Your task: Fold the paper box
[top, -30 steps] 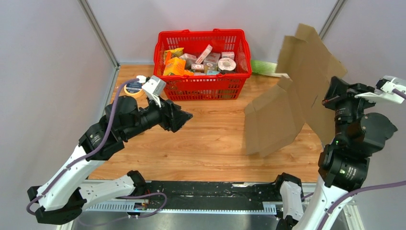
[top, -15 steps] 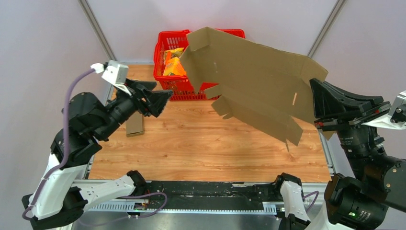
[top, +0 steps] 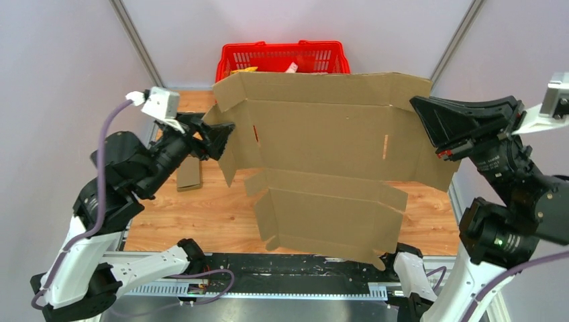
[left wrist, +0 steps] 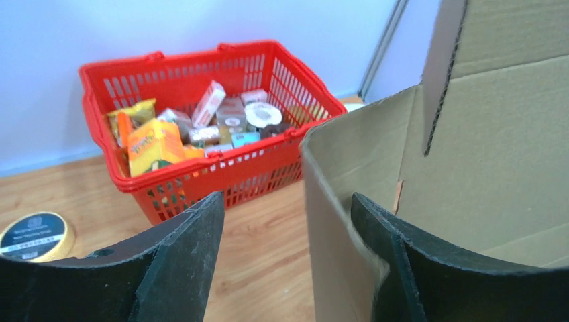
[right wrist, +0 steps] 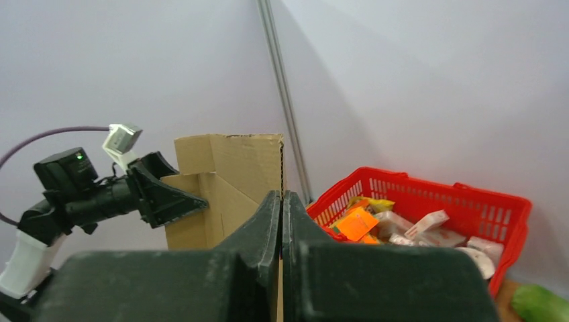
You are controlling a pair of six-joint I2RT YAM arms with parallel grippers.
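The paper box (top: 322,157) is a large, flat, unfolded brown cardboard blank, held up in the air across the middle of the top view, with its lower flaps hanging toward the near edge. My right gripper (top: 429,117) is shut on its upper right edge. In the right wrist view the jaws (right wrist: 282,201) are pressed together on the thin cardboard edge (right wrist: 228,174). My left gripper (top: 221,137) is open at the box's left side. In the left wrist view (left wrist: 285,255) a side flap (left wrist: 335,221) stands between the fingers, close against the right finger (left wrist: 402,261).
A red basket (top: 282,57) full of small packages stands at the back, mostly hidden by the cardboard; it also shows in the left wrist view (left wrist: 201,127). A tape roll (left wrist: 33,235) lies left of it. A small brown cardboard piece (top: 189,174) lies on the wooden table (top: 201,215).
The right arm swung the cardboard from the right side up and across, so it now spreads flat facing the camera. The left gripper rose and now has the left flap between its fingers.
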